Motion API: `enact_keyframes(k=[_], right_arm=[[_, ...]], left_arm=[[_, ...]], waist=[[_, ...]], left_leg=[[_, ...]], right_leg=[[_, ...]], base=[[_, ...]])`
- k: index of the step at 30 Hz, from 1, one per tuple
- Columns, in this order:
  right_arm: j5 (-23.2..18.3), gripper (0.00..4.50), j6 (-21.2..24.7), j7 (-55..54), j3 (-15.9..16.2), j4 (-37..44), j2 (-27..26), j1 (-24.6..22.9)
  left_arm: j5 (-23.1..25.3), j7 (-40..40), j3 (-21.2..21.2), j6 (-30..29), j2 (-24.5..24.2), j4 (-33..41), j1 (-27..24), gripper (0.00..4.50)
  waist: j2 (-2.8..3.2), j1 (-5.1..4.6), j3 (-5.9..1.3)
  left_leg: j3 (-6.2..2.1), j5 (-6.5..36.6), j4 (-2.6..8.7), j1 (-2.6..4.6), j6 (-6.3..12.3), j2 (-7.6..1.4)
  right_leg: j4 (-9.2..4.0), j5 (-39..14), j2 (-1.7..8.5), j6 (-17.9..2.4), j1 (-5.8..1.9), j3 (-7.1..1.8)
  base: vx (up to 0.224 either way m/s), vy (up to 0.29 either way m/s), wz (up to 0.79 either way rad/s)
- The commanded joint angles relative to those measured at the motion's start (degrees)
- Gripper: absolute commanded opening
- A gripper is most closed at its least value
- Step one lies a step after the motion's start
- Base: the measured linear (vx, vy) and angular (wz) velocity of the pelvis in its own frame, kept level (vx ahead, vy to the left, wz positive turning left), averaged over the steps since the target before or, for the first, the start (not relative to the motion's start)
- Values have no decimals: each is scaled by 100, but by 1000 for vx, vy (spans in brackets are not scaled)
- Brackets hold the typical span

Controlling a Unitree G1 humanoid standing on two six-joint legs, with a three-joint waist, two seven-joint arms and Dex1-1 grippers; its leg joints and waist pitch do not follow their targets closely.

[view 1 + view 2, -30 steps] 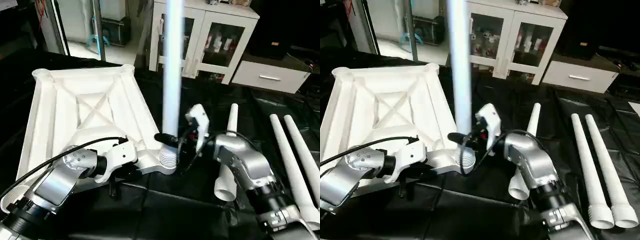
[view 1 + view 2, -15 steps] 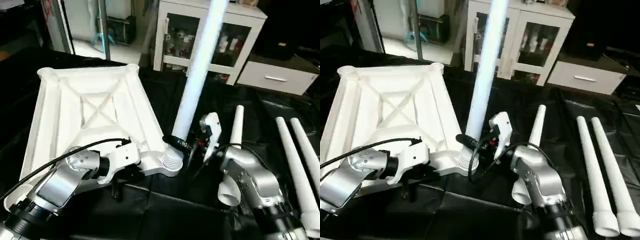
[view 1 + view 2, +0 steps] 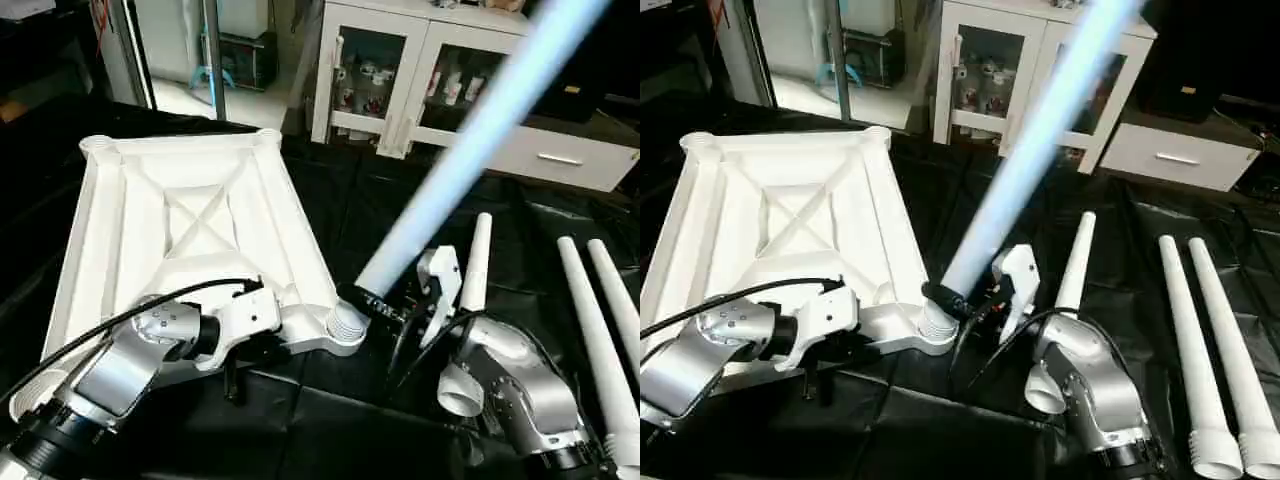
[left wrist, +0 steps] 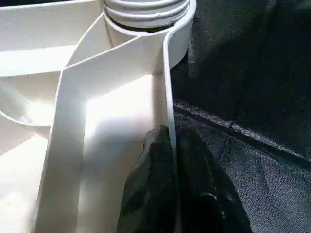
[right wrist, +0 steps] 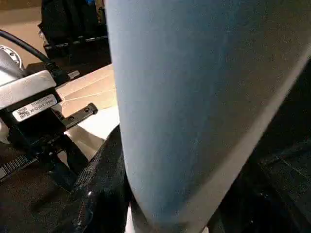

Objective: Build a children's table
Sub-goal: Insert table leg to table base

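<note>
Black sheeting covers the surface, and behind it stands a white cabinet with glass doors, with a low white drawer unit next to it.

On the sheeting lies the table top, ribbed underside up, with round sockets at its corners. The left gripper is pinched shut on the thin outer wall of the top, one black finger on each side of the rim, just short of the nearest corner socket. In the left wrist view that socket's ribbed collar sits a little beyond the fingertips.

The right gripper is closed about halfway around the thick lower end of a leg, its black fingers wrapped against the tube. This leg is tilted steeply, rising from the gripper up and away toward the cabinet (its upper part is blurred). Its base rests at the corner socket.

Three more legs lie flat on the sheeting beyond and to the outer side of the right gripper: one close by, partly behind the silver forearm, with its open wide end toward the robot, and a pair lying side by side farther out.
</note>
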State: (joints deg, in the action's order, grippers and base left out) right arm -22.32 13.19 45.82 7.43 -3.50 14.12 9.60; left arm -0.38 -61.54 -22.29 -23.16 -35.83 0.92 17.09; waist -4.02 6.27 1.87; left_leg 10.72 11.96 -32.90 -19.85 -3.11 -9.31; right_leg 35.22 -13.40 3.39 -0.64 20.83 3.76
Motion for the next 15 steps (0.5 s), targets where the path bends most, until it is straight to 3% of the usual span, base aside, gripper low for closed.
enact_keyframes(k=[1,5,7,15], right_arm=[[372,182,397,-151,161,-376,251,-200],[512,182,603,-16,420,-333,396,-133],[760,182,758,150,712,-334,586,-15],[791,182,1088,292,923,-507,712,398]], left_arm=[[-10,17,13,47,-31,-276,-129,0],[-16,-16,10,74,-40,-292,-117,0],[-25,-41,7,58,-44,-292,-105,0],[-41,-84,2,5,-73,-243,-118,0]], waist=[[2,-31,-106],[1,-46,-90],[-9,-52,-90],[-30,-52,-90]], left_leg=[[-245,1562,502,66,-93,-491],[-258,1674,509,74,-117,-488],[-259,1710,504,80,-123,-486],[-260,1707,505,102,-110,-485]], right_leg=[[-609,-2459,652,-540,-13,-403],[-624,-2656,646,-491,-6,-400],[-629,-2743,652,-472,0,-404],[-641,-2844,662,-479,5,-407]], base=[[0,0,0],[0,0,0],[0,0,0],[0,0,0]])
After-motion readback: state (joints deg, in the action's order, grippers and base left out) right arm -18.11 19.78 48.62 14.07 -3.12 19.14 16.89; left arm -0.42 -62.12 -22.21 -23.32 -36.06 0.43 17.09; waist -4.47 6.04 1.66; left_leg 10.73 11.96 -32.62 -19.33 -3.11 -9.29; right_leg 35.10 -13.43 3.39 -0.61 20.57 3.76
